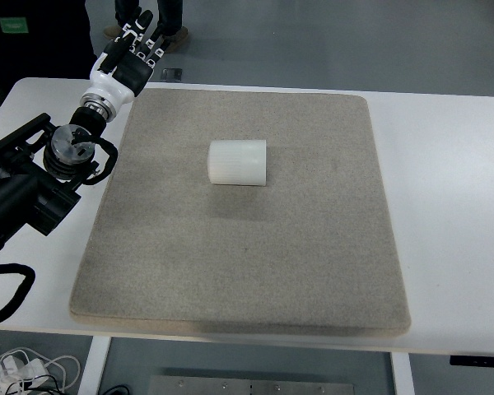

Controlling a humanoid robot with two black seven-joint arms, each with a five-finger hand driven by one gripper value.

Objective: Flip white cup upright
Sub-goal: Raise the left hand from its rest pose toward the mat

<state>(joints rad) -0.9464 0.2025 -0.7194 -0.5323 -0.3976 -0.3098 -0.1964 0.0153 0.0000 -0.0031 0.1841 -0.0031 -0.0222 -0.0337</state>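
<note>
White table (445, 206) carries a grey mat (247, 271). White cup (238, 162) lies on its side on the mat, above the mat's centre. Left hand (130, 56) hovers past the mat's far left corner, well apart from the cup, fingers extended and loosely spread, holding nothing. A person's feet (177, 34) show beyond the table.
</note>
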